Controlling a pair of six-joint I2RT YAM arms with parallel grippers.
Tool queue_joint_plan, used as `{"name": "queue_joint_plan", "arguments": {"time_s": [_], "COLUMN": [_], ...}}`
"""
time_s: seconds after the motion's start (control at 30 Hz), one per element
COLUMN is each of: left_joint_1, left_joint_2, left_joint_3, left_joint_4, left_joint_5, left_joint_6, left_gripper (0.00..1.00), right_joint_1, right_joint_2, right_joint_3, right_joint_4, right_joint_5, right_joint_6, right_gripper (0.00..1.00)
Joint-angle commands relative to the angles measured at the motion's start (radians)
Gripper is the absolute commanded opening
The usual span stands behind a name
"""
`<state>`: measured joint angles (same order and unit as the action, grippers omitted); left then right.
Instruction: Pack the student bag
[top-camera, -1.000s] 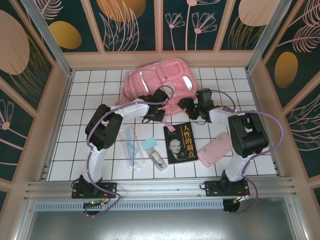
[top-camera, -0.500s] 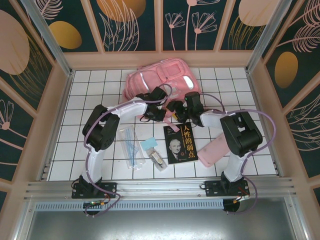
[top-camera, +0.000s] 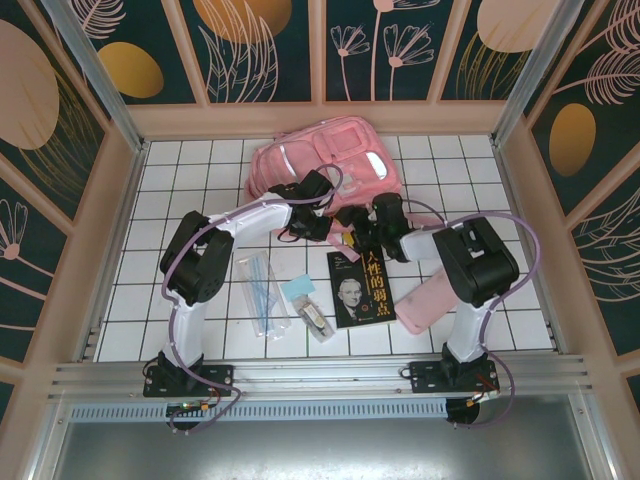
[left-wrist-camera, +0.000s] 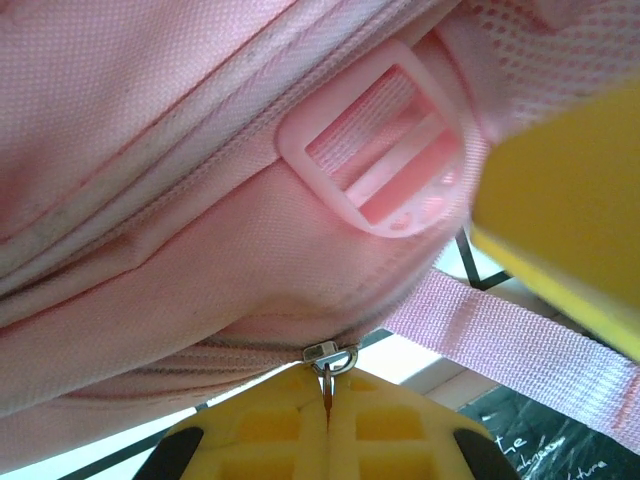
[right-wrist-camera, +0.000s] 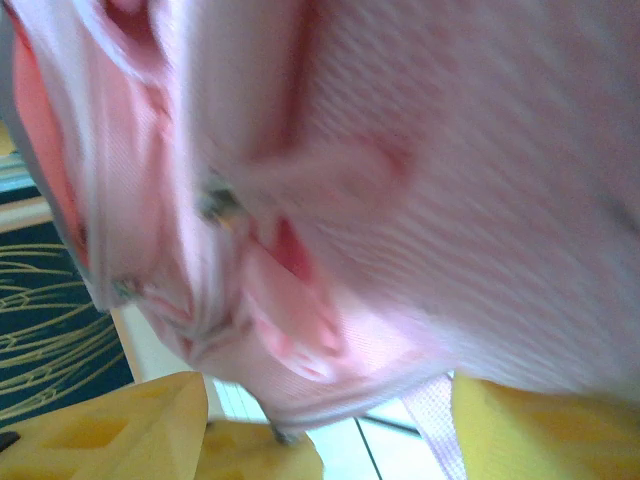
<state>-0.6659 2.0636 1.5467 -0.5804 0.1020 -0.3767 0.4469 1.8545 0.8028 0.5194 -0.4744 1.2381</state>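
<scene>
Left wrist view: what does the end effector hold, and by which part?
The left end effector grips the pink student bag by its metal zipper pull, pinched between its shut jaws.

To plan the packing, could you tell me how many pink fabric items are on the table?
2: the student bag at the far middle, and a flat pouch right of the book. The arms may hide more.

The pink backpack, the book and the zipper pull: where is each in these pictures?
pink backpack (top-camera: 318, 152), top external view, on its front fabric.
book (top-camera: 361, 288), top external view, middle of its black cover.
zipper pull (left-wrist-camera: 329, 357), left wrist view, on its metal ring.
</scene>
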Motion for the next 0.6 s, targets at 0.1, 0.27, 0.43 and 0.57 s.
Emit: {"name": "queue_joint_plan", "arguments": {"time_s": [0.1, 0.27, 0.43, 0.57], "left_joint_1": [-0.001, -0.002, -0.003, -0.003], "left_joint_2": [-0.029, -0.049, -0.092, -0.086], "left_joint_3": [0.101, 0.12, 0.04, -0.006], "left_joint_4": [-0.002, 0.017, 0.037, 0.045], "left_joint_5": [0.047, 0.154, 0.153, 0.112], "left_joint_6": [-0.033, -0.055, -0.064, -0.06], "left_gripper": [0.0, 0.0, 0.0, 0.0], "right_joint_1": [0.005, -0.012, -0.016, -0.017], "right_joint_2": [-0.112, -0.078, 0.004, 0.034], "right_joint_3": [-0.088, -0.108, 0.019, 0.067], "right_joint_4": [-0.044, 0.091, 0.106, 0.099], "right_joint_5": [-0.047, -0.029, 0.01, 0.041], "right_joint_6": [0.055, 0.115, 0.092, 0.086], "right_gripper": [0.69, 0.68, 0.65, 0.4]}}
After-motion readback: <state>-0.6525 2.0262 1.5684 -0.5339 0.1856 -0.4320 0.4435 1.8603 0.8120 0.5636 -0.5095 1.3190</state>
